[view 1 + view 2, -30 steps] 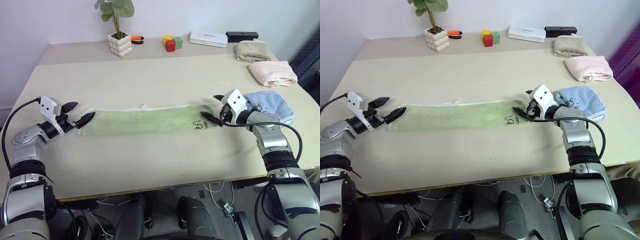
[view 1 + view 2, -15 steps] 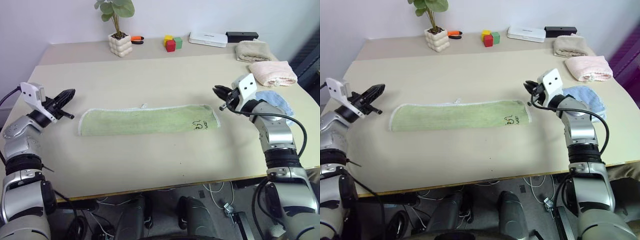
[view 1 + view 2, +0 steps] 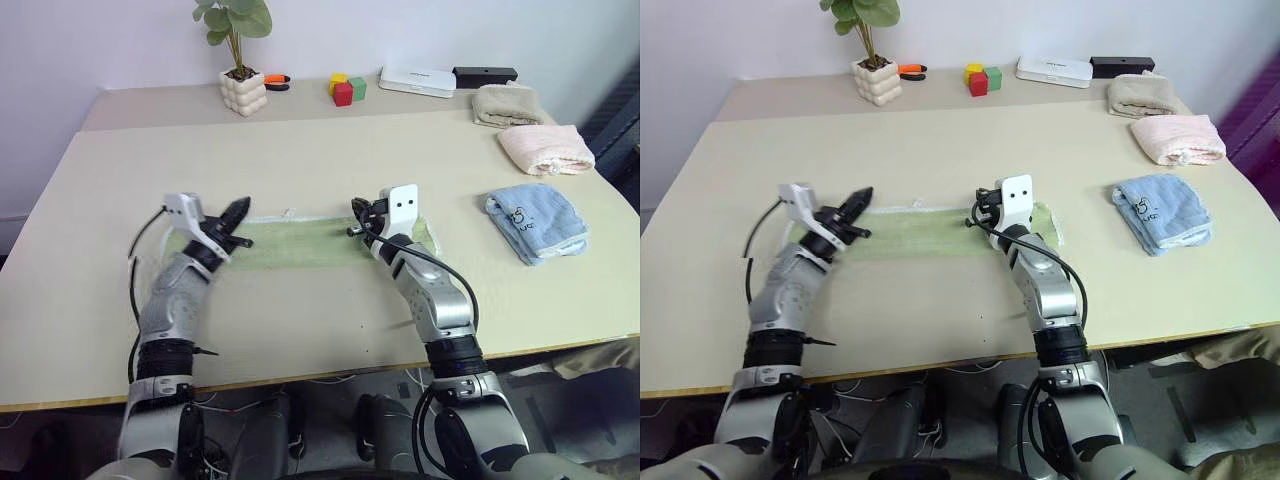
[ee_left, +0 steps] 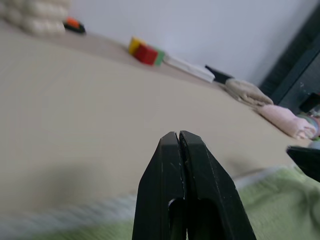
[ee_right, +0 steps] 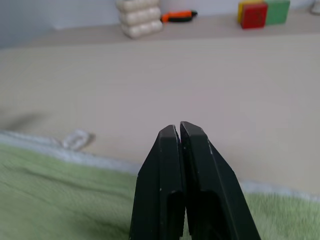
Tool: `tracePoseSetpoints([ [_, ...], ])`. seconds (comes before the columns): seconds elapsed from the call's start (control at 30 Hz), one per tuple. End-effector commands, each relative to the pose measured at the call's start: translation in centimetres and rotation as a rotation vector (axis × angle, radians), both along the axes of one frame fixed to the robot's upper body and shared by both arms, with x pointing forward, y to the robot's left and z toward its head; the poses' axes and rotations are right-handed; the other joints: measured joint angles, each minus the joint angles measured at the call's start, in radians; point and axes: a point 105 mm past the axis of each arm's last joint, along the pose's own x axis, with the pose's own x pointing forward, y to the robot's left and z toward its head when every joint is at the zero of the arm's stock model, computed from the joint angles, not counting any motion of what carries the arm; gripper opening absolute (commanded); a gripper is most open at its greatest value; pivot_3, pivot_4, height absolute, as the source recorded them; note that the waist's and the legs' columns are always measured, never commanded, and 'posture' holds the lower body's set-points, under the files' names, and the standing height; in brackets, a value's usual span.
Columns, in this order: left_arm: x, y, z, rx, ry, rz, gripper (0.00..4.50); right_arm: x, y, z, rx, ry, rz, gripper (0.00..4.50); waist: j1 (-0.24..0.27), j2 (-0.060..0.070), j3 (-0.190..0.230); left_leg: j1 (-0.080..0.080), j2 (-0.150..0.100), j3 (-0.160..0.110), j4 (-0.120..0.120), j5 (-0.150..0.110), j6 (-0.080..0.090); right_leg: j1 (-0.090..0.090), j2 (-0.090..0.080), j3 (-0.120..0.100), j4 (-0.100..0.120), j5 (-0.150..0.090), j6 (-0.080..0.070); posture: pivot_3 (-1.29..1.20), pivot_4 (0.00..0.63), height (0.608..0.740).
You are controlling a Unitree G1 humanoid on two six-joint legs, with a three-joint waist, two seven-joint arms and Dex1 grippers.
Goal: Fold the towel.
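Flat on the table (image 3: pixel 300 150), nearer its front edge, lies the light green towel (image 3: pixel 300 243). Both the left gripper (image 3: pixel 240 210) and right gripper (image 3: pixel 357 217) hover over it, fingers pressed together, holding nothing. A folded light blue towel (image 3: pixel 537 221) sits near the right edge.

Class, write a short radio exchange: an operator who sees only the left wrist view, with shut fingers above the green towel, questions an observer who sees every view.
Operator: Are the right gripper's fingers shut too?
Observer: Yes, the right gripper is shut on nothing, above the towel.
Operator: Is the towel folded end to end yet?
Observer: No, it lies flat as one long strip.
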Motion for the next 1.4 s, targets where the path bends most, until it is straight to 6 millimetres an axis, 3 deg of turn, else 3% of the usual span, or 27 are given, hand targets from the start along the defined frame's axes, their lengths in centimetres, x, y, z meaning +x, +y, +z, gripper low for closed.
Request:
tracePoseSetpoints([
  [0.03,0.1,1.7,-0.4,0.062,0.004,0.058,0.0,0.5,-3.2,-0.9,-0.047,0.01,-0.108,0.07,-0.002,0.0,0.0,0.001,0.0,0.0,0.0,0.0,0.0,0.0,0.0,0.0,0.0,0.0,0.0,0.0,0.15,0.74],
  [0.13,0.6,5.5,-0.1,0.089,0.009,0.171,0.0,0.3,-6.4,-2.5,-0.084,0.062,-0.195,0.07,-0.003,0.0,0.0,0.001,0.0,0.0,-0.001,0.0,0.0,0.0,0.0,0.0,0.0,0.0,0.0,0.0,0.15,0.74],
  [0.23,0.8,8.1,0.0,0.096,0.03,0.227,0.0,-0.1,-7.9,-2.8,-0.119,0.066,-0.206,0.07,-0.003,0.0,0.0,0.001,0.0,0.0,-0.002,0.0,0.0,0.0,0.0,0.0,0.0,0.0,0.0,0.0,0.15,0.74],
  [0.47,0.3,11.0,0.3,0.113,0.04,0.248,0.0,-0.2,-10.1,-2.1,-0.148,0.044,-0.218,0.07,0.005,-0.001,-0.001,0.001,0.0,0.0,-0.001,-0.001,-0.001,0.001,-0.001,0.0,-0.001,0.0,0.0,0.0,0.15,0.74],
  [0.53,0.0,10.5,0.8,0.069,0.021,0.183,0.0,-0.2,-9.7,-0.9,-0.096,0.016,-0.183,0.3,0.004,-0.001,-0.001,0.001,-0.001,0.0,-0.001,-0.002,-0.001,0.0,-0.001,0.0,-0.001,0.0,0.0,0.0,0.15,0.74],
  [0.63,-0.5,9.7,1.8,0.062,-0.027,0.096,0.78,-0.3,-9.2,1.2,0.031,-0.017,-0.135,1.3,0.001,-0.001,-0.001,0.001,0.0,0.0,-0.002,-0.002,-0.001,0.0,-0.001,0.0,-0.001,0.0,0.0,0.0,0.15,0.74],
  [0.7,-0.5,9.8,2.0,0.073,-0.032,0.09,1.8,-0.4,-9.0,1.8,0.074,-0.019,-0.117,2.38,-0.002,-0.001,-0.001,0.001,0.0,0.0,-0.002,-0.001,-0.001,0.0,-0.001,0.0,-0.001,0.0,0.0,0.0,0.15,0.74],
  [0.83,-1.3,9.0,4.6,0.156,-0.123,-0.033,3.87,-2.9,-9.4,4.1,0.248,0.016,-0.014,4.38,-0.001,-0.002,0.0,0.0,0.0,0.0,-0.002,-0.002,-0.001,-0.002,-0.002,0.0,-0.001,0.0,0.0,0.0,0.15,0.74],
  [0.87,-1.4,8.9,4.9,0.172,-0.128,-0.047,4.43,-3.5,-9.5,4.2,0.267,0.034,0.007,4.5,0.003,-0.002,0.0,-0.001,0.001,0.0,-0.002,-0.002,-0.001,-0.002,-0.002,0.0,-0.001,0.0,0.0,0.0,0.15,0.74],
  [1.0,-2.3,8.2,5.8,0.218,-0.165,-0.154,4.48,-6.2,-11.3,3.5,0.421,0.15,-0.009,4.5,0.005,-0.002,-0.001,0.0,0.0,0.0,-0.003,-0.006,0.003,-0.002,-0.005,0.0,-0.002,-0.001,-0.001,0.0,0.15,0.74],
  [1.17,-4.4,6.8,6.7,0.26,-0.232,-0.363,4.48,-10.3,-11.4,2.0,0.513,0.298,0.068,4.5,0.003,-0.001,0.0,-0.001,0.0,0.0,-0.004,-0.007,0.005,-0.002,-0.005,0.0,-0.003,-0.002,-0.004,0.0,0.15,0.74],
  [1.27,-5.2,6.0,6.6,0.295,-0.247,-0.466,4.48,-11.2,-11.3,1.2,0.582,0.365,0.056,4.5,-0.002,-0.001,0.0,0.0,0.0,0.001,-0.005,-0.007,0.005,-0.003,-0.005,0.0,-0.003,-0.002,-0.004,0.0,0.15,0.74],
  [1.4,-5.5,5.3,6.7,0.322,-0.243,-0.538,4.48,-11.0,-11.1,-0.1,0.613,0.421,-0.011,4.5,0.001,-0.001,0.0,0.0,0.001,0.001,-0.005,-0.007,0.005,-0.003,-0.005,0.0,-0.004,-0.002,-0.004,0.0,0.15,0.74],
])
